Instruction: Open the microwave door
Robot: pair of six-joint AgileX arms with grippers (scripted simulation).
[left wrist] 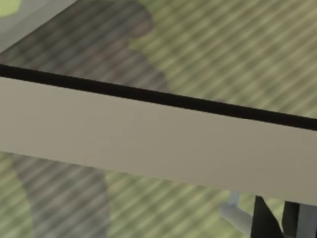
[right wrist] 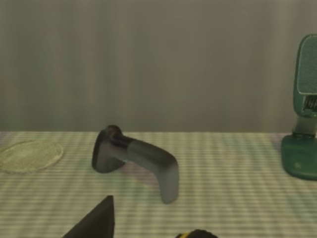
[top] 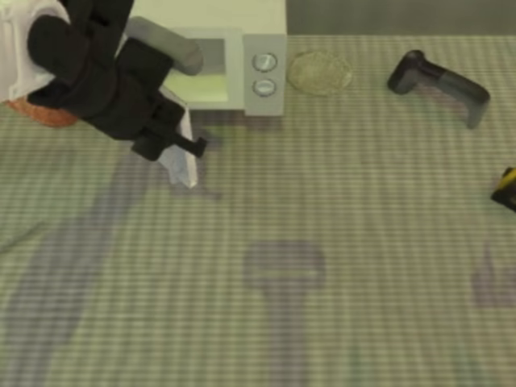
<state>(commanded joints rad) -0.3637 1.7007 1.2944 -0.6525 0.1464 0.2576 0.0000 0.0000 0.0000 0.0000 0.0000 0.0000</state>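
At the upper left of the top view, the left gripper (top: 184,145) sits at the free edge of the microwave door (top: 184,157), which stands swung out toward the table's front; whether its fingers pinch the panel I cannot tell. Behind it the microwave (top: 242,48) shows its pale cavity. Farther right lie a glass dish (top: 320,72) and a dark scanner (top: 439,81).

Hidden and cut-off parts

The left arm (top: 97,72) covers the microwave's (top: 250,48) left half and most of the door (top: 184,157) — only a white sliver shows. An orange thing (top: 44,113) at the table's left edge peeks from under the arm; a yellow-black thing (top: 506,187) is cut by the right edge. Left gripper's (top: 189,145) grip — cannot tell.
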